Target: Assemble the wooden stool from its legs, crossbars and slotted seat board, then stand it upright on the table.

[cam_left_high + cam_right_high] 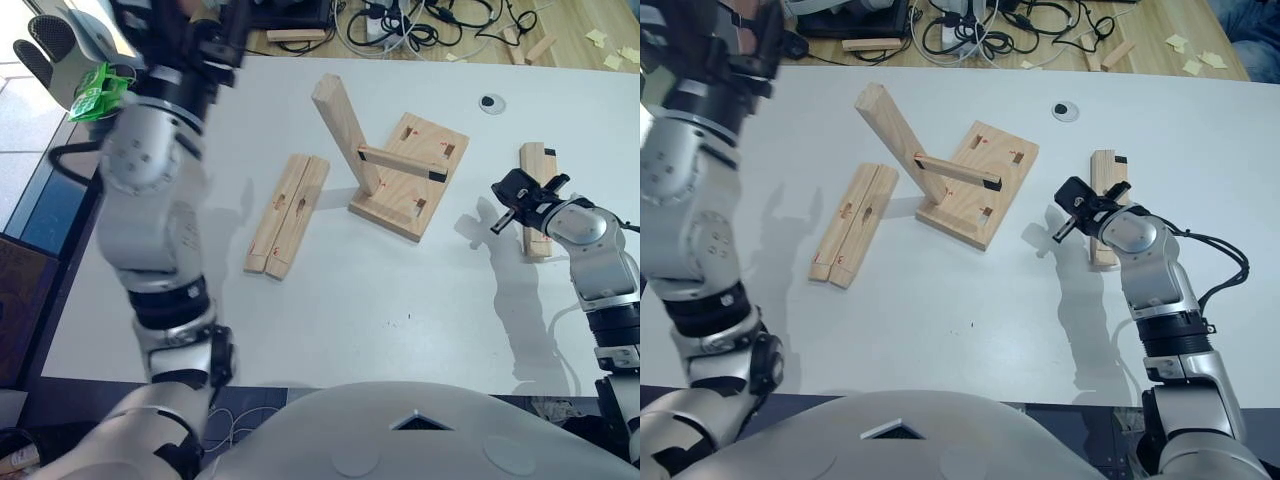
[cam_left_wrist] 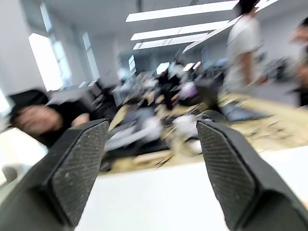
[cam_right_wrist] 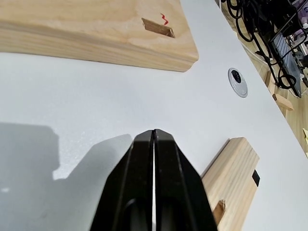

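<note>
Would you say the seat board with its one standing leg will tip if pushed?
Probably slides flat rather than tipping: the seat board lies broad on the table. The leaning leg and crossbar may be loosely seated, so a push could dislodge them.

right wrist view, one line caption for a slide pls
Right gripper, fingers shut and empty, hovers over the white table between the slotted seat board and a loose wooden piece.
</note>
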Available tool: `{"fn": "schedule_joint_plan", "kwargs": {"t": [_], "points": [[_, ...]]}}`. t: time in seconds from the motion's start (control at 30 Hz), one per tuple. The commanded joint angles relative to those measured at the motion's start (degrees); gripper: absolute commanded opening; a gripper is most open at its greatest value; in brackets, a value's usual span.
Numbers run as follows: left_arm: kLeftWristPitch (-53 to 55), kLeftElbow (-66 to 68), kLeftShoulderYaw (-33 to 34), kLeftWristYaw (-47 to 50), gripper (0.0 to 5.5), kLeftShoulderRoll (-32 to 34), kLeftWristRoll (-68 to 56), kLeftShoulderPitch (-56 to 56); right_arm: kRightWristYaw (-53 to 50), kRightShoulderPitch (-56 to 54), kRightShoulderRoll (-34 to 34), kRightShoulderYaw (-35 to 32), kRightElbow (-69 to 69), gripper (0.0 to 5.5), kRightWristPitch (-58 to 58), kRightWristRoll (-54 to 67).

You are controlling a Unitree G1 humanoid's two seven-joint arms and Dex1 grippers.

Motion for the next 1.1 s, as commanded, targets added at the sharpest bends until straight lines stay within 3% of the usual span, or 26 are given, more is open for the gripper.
{"fn": "schedule_joint_plan", "kwargs": {"t": [0.03, 0.27, 0.57, 1.1], "points": [[13.15, 8.41, -4.83, -7.87, 3.36, 7.53, -0.52, 6.17, -1.5, 0.14, 0.58, -0.8, -0.55, 0.0, 0.34, -0.38], [19.12, 5.95, -12.24, -17.98, 3.36, 14.65, -1.25, 13.74, -3.56, 0.41, 2.99, -1.7, -5.03, 0.0, 2.28, 0.28], [26.1, -6.05, -11.38, -22.85, 3.36, 19.16, -5.26, 19.83, -6.97, 8.06, 5.25, -3.44, -12.97, 0.0, 5.3, 0.49], [26.01, -5.99, -19.93, -20.62, 3.36, 21.68, -0.99, 22.54, -8.19, 4.26, 7.9, -3.07, -13.74, 0.0, 4.61, 0.96]]}}
